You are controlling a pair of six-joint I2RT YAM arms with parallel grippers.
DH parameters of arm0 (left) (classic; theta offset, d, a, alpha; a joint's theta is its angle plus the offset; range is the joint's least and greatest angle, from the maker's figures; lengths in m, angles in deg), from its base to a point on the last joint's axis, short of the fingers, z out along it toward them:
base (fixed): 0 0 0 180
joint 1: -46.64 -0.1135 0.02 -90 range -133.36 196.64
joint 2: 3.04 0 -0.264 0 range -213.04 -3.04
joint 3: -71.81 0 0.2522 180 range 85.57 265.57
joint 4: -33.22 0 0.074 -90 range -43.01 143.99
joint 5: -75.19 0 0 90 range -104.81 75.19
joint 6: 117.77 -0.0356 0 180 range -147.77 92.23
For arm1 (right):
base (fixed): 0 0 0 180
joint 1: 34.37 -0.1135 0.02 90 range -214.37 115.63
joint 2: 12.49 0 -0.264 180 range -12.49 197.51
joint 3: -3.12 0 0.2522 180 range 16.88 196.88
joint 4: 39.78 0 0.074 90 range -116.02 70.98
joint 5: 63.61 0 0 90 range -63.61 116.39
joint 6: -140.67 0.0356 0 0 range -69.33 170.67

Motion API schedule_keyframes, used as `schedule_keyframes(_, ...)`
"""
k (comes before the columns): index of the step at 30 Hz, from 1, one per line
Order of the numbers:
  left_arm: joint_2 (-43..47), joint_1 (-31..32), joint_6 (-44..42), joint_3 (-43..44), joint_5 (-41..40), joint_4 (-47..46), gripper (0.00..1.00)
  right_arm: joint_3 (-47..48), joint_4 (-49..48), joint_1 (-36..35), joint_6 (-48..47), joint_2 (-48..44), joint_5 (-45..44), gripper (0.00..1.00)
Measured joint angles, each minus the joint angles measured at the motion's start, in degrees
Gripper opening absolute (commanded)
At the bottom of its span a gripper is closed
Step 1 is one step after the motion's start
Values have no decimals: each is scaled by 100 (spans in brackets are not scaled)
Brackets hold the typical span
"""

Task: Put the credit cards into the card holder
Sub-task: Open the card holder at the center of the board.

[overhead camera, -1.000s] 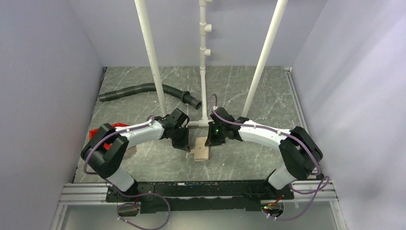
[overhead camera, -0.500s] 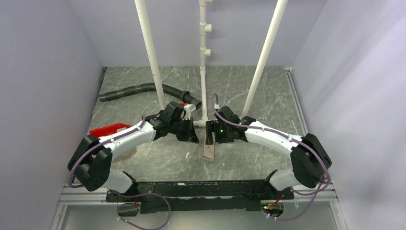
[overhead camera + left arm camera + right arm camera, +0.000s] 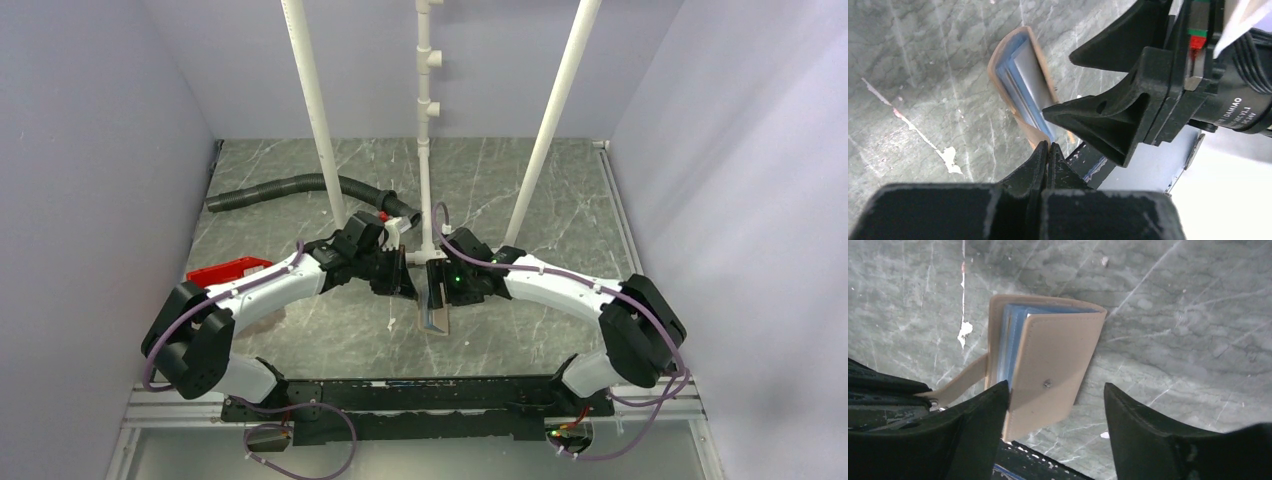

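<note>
The card holder is tan with a snap stud and pale blue sleeves inside; it stands part-open on its edge between the two arms. A flat grey panel among the sleeves may be one of the credit cards; no loose cards show. My left gripper is shut on the holder's tan tab. My right gripper stands open astride the holder's near cover, with its left finger against the cover's edge and its right finger well apart.
A red bin sits at the left behind my left arm. A black ribbed hose lies at the back left. Three white pipes rise from the table just behind the grippers. The black frame rail runs along the near edge.
A second ago the holder lay flat and my right gripper was shut. The holder has since been raised onto its edge, my left arm has swung in, and the right jaws have opened.
</note>
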Motion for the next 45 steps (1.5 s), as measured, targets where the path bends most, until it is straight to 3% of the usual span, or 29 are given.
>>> schedule_keyframes(4, -2, -2, -20, 11, -181, 223, 0, 0, 129, -24, 42, -9, -166, 46)
schedule_keyframes(7, -24, -7, -44, 20, -319, 431, 0, -13, 138, -15, 87, -46, -260, 39)
schedule_keyframes(9, -24, -20, -61, 20, -369, 542, 0, -17, 195, -11, 127, -48, -374, 39)
schedule_keyframes(17, 4, -101, -127, 81, -459, 833, 0, -63, 745, -4, 203, -192, -1143, 62)
schedule_keyframes(28, 37, -105, -79, 289, 70, 542, 0, -4, 601, 2, 33, -581, -861, 80)
schedule_keyframes(35, 37, -105, -15, 289, 201, 435, 0, 109, 446, 2, -96, -627, -671, 78)
schedule_keyframes(40, 37, -105, -13, 289, 229, 411, 0, 109, 282, -26, -166, -625, -435, 65)
schedule_keyframes(45, 37, -105, -15, 289, 232, 417, 0, 109, -72, -37, -160, -487, 15, 59)
